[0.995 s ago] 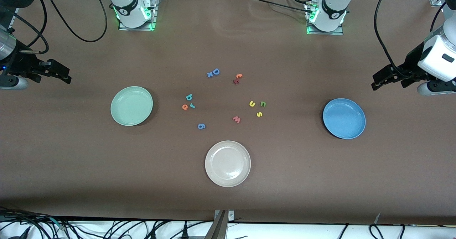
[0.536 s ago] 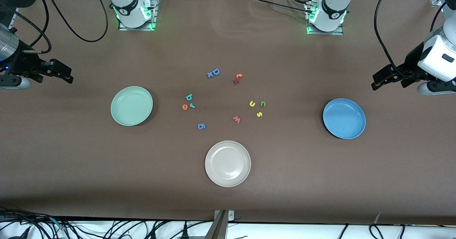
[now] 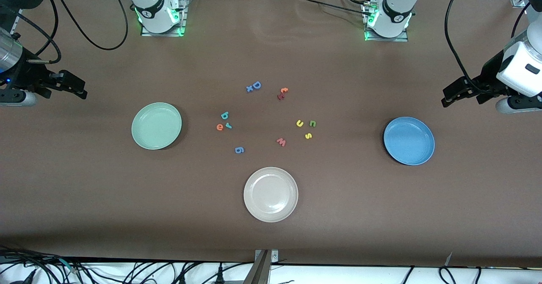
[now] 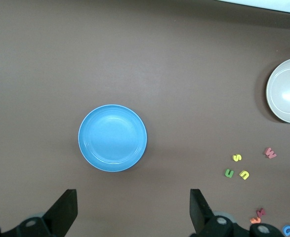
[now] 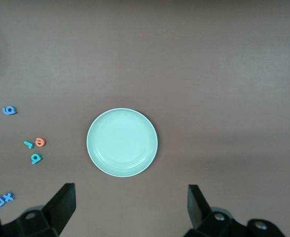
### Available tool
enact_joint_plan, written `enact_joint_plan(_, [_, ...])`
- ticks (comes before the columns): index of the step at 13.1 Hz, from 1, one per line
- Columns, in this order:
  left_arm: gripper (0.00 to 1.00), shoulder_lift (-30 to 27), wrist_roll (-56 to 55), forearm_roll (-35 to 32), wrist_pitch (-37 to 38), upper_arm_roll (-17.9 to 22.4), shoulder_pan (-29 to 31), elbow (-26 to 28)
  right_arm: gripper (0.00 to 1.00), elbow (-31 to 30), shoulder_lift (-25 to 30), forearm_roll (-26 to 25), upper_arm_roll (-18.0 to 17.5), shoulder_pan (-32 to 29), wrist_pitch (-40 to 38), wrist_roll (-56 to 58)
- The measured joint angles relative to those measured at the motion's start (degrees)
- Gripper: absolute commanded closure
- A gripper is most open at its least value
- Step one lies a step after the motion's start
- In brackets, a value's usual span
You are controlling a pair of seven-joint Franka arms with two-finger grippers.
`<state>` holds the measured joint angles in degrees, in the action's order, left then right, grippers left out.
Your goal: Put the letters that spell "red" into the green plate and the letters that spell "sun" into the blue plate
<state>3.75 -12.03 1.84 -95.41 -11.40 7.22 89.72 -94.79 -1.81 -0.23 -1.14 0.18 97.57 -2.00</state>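
While both my tools hang wide and empty, left tool (image 3: 449, 98) and right tool (image 3: 76, 89) at the tabletop's ends, red letters (image 3: 223, 122) and sun letters (image 3: 306, 127) lie mid-tabletop between green plate (image 3: 156, 125) and blue plate (image 3: 409, 140).

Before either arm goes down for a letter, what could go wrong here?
1. The orange e, teal d and teal r lie packed together; open jaws may nudge a neighbour.
2. The blue g and blue D are decoys.
3. The cream plate could be mistaken for a target.
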Motion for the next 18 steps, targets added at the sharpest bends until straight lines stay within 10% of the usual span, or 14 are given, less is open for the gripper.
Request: enact_joint_plan(18, [0.00,0.5,0.0,0.0,3.8,-0.6,-0.6,0.0,0.00,0.0,-1.5,0.0,-0.1,0.3,1.5,-0.1])
